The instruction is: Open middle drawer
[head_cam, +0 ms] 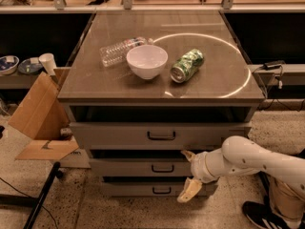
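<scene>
Task judged barely begun. The middle drawer [125,168], second below the surface [90,82], appeared closed. The tool [185,174] sat just right of its handle [162,168], fingers apart, holding nothing. Grasp and pull were outstanding.

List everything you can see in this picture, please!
cabinet: one, grey-brown, centre
plastic bottle: one, clear, lying on cabinet top, left
bowl: one, white, cabinet top, middle
can: one, green, lying right of bowl
top drawer: one, grey, under cabinet top
middle drawer: one, grey, below top drawer
bottom drawer: one, grey, lowest
cardboard box: one, brown, floor, left
cup: one, white, left shelf
shoe: one, black, bottom right
arm: one, white, lower right
gripper: one, cream, open, by middle drawer's right end
</scene>
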### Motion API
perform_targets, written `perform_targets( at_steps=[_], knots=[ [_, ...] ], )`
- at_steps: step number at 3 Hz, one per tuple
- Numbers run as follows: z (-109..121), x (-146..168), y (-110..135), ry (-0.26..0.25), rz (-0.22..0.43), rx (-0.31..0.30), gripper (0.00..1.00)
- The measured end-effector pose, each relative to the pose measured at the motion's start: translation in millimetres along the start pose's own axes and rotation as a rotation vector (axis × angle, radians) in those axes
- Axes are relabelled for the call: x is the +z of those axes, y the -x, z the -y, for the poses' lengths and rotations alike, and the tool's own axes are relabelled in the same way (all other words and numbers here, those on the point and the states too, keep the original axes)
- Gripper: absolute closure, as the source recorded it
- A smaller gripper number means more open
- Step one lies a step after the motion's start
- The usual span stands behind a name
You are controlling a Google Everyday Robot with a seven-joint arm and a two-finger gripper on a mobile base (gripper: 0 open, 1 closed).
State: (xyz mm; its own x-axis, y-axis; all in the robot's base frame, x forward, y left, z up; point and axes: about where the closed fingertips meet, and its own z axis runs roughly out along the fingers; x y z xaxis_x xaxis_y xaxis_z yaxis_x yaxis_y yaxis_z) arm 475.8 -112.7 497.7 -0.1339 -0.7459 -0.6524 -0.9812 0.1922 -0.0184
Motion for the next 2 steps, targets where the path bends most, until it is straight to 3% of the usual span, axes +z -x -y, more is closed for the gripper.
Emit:
perform_targets(
  at_steps=[2],
  knots=[
    [-2.0,40.7,-16.0,0.004,-0.009,0.053,0.00]
  ],
)
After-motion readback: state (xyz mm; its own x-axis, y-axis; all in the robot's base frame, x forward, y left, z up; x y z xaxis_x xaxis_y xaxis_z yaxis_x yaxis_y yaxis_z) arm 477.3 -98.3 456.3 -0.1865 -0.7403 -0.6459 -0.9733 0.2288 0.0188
